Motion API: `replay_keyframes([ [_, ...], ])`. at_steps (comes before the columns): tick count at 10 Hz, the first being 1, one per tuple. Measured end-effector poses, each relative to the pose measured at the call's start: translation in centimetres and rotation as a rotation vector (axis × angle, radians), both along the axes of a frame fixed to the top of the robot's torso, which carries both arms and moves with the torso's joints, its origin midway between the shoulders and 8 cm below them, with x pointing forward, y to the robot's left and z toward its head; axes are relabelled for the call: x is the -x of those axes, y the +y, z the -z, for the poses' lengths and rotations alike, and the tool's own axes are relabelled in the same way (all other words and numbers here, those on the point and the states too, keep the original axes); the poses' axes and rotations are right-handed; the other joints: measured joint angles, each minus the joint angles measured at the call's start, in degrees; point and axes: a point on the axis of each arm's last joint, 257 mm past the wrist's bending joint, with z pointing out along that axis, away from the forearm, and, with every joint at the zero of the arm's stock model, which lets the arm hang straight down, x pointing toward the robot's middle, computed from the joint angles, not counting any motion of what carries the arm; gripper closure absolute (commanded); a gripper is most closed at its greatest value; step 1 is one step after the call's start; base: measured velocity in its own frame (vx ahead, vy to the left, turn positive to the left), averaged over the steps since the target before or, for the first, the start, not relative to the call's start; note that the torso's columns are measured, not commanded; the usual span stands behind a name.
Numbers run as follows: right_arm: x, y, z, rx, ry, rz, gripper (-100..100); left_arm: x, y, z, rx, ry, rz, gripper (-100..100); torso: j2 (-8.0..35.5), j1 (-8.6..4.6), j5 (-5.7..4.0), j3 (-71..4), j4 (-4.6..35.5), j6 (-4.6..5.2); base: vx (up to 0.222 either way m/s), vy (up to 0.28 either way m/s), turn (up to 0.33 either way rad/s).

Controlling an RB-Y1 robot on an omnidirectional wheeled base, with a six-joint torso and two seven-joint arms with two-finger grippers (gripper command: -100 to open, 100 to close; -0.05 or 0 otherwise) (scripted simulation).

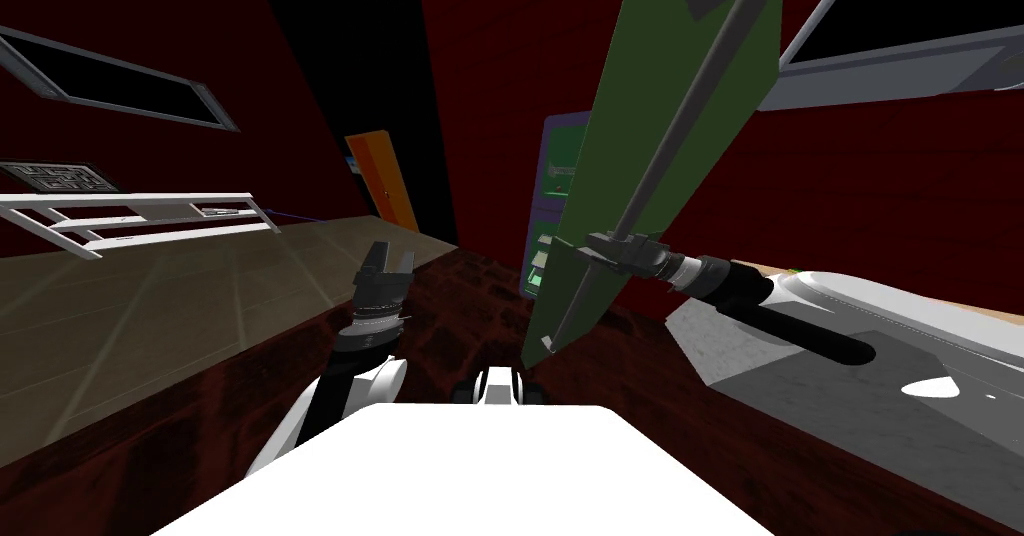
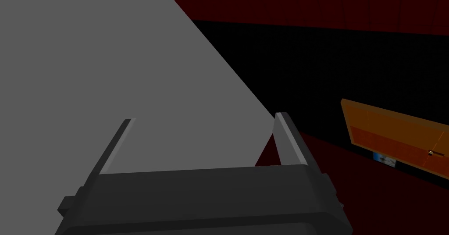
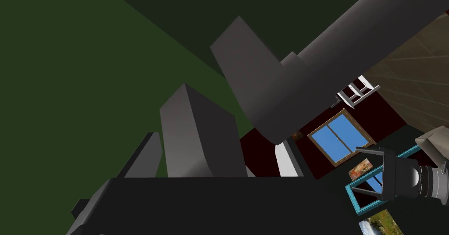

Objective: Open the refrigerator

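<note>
Head view, near: left gripper point(image 1: 390, 253) up just left of centre, fingers apart, holding nothing. Same in left wrist view, blades spread before a flat grey surface point(image 2: 109, 70). Right of it, right gripper point(image 1: 592, 250) at low end of long grey handle point(image 1: 698, 90) on green refrigerator door point(image 1: 635, 110). In right wrist view, fingers point(image 3: 287, 160) apart, straddling handle's bracket point(image 3: 197, 136), hooked rather than clamped. Door well out from cabinet point(image 1: 560, 150), right of centre, shelves point(image 1: 540, 260) showing behind. Far left: orange door point(image 1: 385, 180). Risks, as judged: could lose bracket from between blades on further pull, given loose hold; could knock left gripper with door's near edge if swung wider.
</note>
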Motion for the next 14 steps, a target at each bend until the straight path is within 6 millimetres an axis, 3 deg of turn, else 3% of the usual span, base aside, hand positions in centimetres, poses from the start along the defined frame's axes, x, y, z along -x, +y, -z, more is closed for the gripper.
replay_keyframes([
  [5,2.6,4.4,0.2,-0.002,0.004,-0.130,100,0.0,0.0,0.0,0.000,0.000,0.000,0,-0.43,0.05,0.10,-0.35,-0.09,-0.20,-0.112,-0.247,0.025],
  [6,3.5,5.5,0.1,-0.004,-0.002,-0.160,-100,0.0,0.0,0.0,0.000,0.000,0.000,0,-0.24,0.20,0.07,-0.20,-0.13,-0.17,-0.072,-0.112,-0.052],
  [9,3.4,6.3,-1.3,0.002,0.012,-0.186,-100,0.0,0.0,0.0,0.000,0.000,0.000,0,-0.53,1.42,0.69,-0.51,-0.03,-0.48,0.021,0.034,-0.086],
  [11,3.1,6.9,-3.4,0.005,0.000,-0.191,-100,0.0,0.0,0.0,0.000,0.000,0.000,0,-0.06,0.88,0.38,-0.07,-0.01,-0.32,0.027,0.024,-0.041],
  [14,3.3,8.4,-4.3,0.014,0.024,-0.226,-100,0.0,0.0,0.0,0.000,0.000,0.000,0,0.64,0.44,0.44,0.14,0.64,-0.13,0.009,0.010,-0.042],
])
